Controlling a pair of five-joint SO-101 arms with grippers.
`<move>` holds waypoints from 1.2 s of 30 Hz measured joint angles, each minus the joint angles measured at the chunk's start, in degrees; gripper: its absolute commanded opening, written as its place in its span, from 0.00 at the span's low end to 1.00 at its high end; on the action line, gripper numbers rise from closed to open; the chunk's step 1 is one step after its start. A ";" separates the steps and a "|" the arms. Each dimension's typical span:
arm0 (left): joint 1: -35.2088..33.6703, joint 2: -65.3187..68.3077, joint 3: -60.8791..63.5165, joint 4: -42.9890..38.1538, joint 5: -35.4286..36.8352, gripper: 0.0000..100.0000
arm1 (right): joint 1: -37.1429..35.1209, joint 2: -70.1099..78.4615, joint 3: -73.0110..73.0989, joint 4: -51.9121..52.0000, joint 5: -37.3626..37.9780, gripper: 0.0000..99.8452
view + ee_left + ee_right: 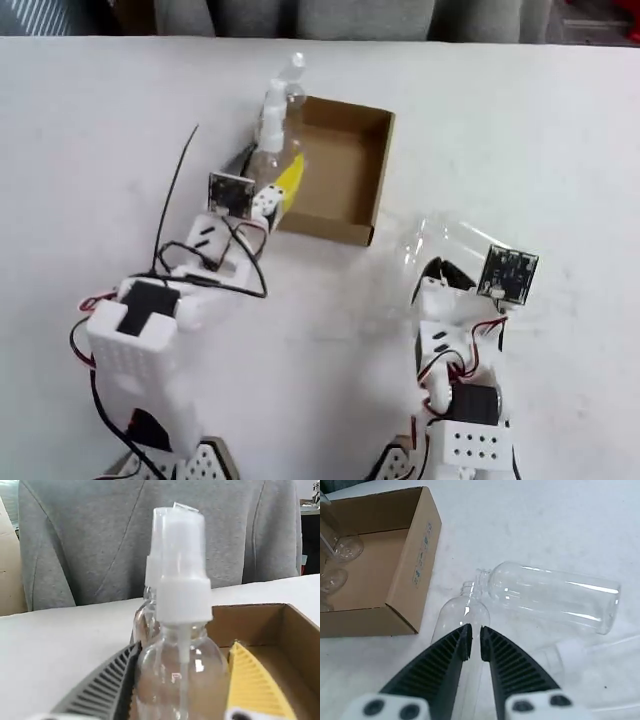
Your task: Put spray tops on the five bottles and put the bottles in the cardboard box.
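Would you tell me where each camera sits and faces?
High view: above the table, looking down on both arms and the brown cardboard box.
Left wrist view: on the left arm, facing along the left gripper holding a clear spray-topped bottle.
Right wrist view: on the right arm, looking down past the right gripper at capless clear bottles.
All three show the box.

The brown cardboard box [345,175] has bare floor on its right; at its left wall stands a clear plastic spray-topped bottle [180,680] clamped by the left gripper [266,165], two more bottles [292,80] behind. Uncapped clear bottles [555,597] lie just right of it; the white tabletop [330,320] between the arms is open.
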 measured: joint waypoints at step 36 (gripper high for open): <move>-2.02 -16.26 7.47 9.67 0.00 0.28 | 0.00 0.00 0.00 0.00 5.45 0.02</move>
